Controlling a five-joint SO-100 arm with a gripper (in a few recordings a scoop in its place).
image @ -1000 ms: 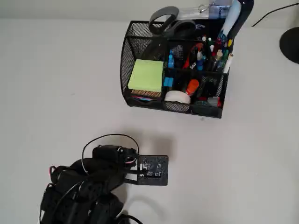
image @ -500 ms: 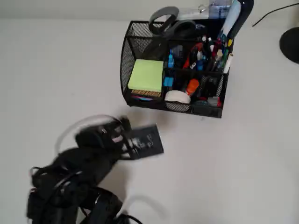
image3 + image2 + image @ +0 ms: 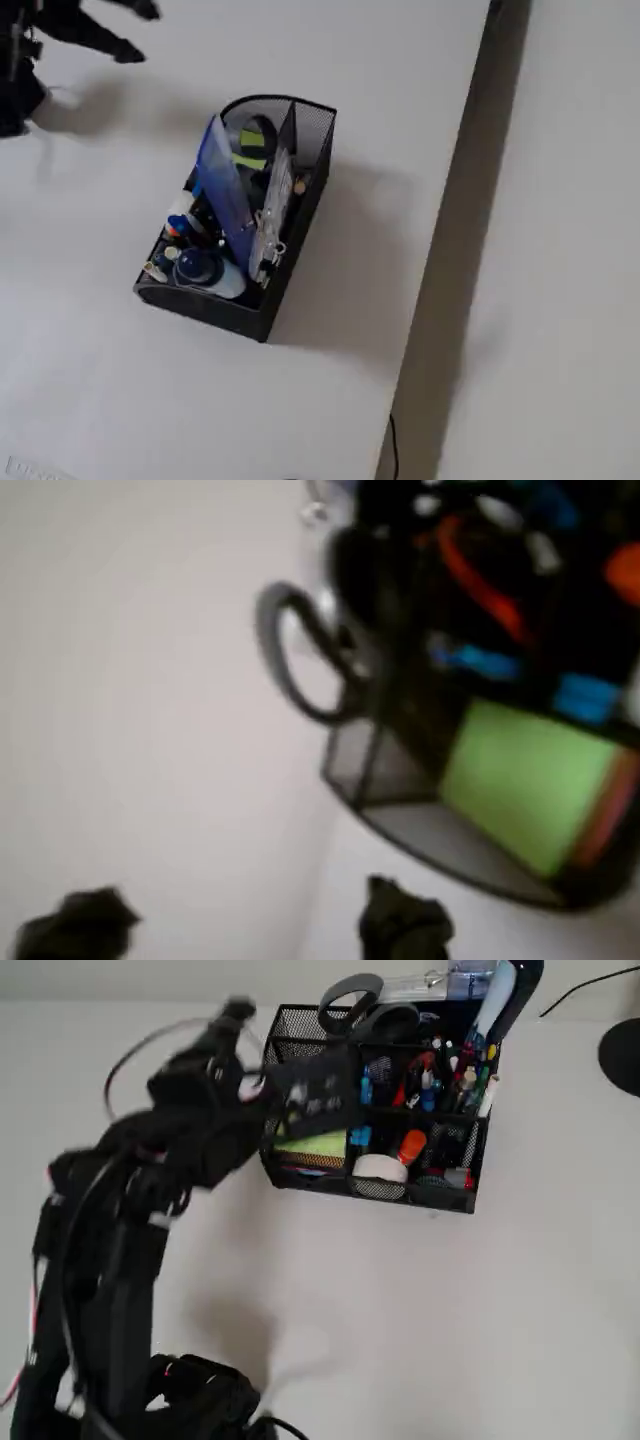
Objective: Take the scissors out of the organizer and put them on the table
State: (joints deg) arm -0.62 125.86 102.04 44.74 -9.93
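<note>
Here we see the arm raised and blurred in the overhead view, its wrist hanging over the left end of the organizer (image 3: 400,1110), which stands on the table (image 3: 520,1300). In the wrist view, the pincer (image 3: 240,925) shows two dark fingertips (image 3: 400,920) set well apart, with nothing between them but bare table. The scissors (image 3: 365,1012) sit in the back of the organizer, their grey loop handles sticking up above the mesh rim; in the wrist view one loop (image 3: 300,650) juts out past the organizer's corner. A lime-green sticky-note pad (image 3: 525,780) lies in the near compartment, with pens (image 3: 440,1075) and a white tape roll (image 3: 380,1167) to its right in the overhead view.
</note>
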